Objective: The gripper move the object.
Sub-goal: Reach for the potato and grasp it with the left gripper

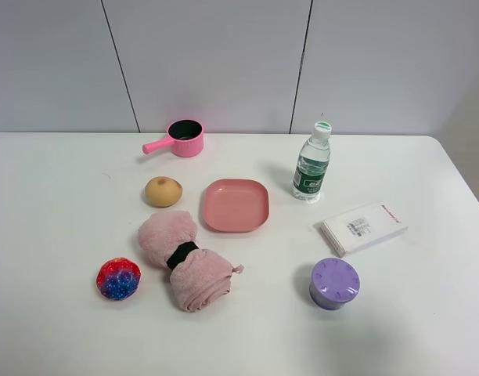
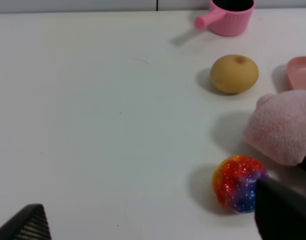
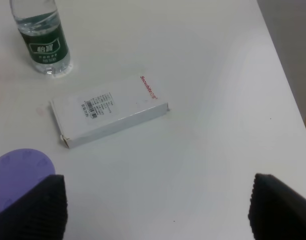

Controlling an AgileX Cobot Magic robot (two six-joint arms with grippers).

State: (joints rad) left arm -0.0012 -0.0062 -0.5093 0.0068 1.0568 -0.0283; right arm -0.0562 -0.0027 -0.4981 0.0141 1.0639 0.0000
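Note:
The tan-beige ball point(image 1: 163, 191) with a brownish spot on top sits on the white table, left of the pink plate point(image 1: 236, 204). It also shows in the left wrist view point(image 2: 234, 73). Neither arm shows in the exterior high view. In the left wrist view my left gripper point(image 2: 153, 227) is open and empty, well short of the ball, with one fingertip point(image 2: 283, 215) in front of the red-blue glittery ball point(image 2: 239, 182). In the right wrist view my right gripper point(image 3: 155, 210) is open and empty above bare table near the white box point(image 3: 108, 110).
A pink rolled towel point(image 1: 183, 262) lies just in front of the tan ball. A pink pot point(image 1: 183, 138) stands behind it. A water bottle point(image 1: 311, 163), the white box point(image 1: 362, 228) and a purple lidded jar point(image 1: 334, 283) stand on the right half.

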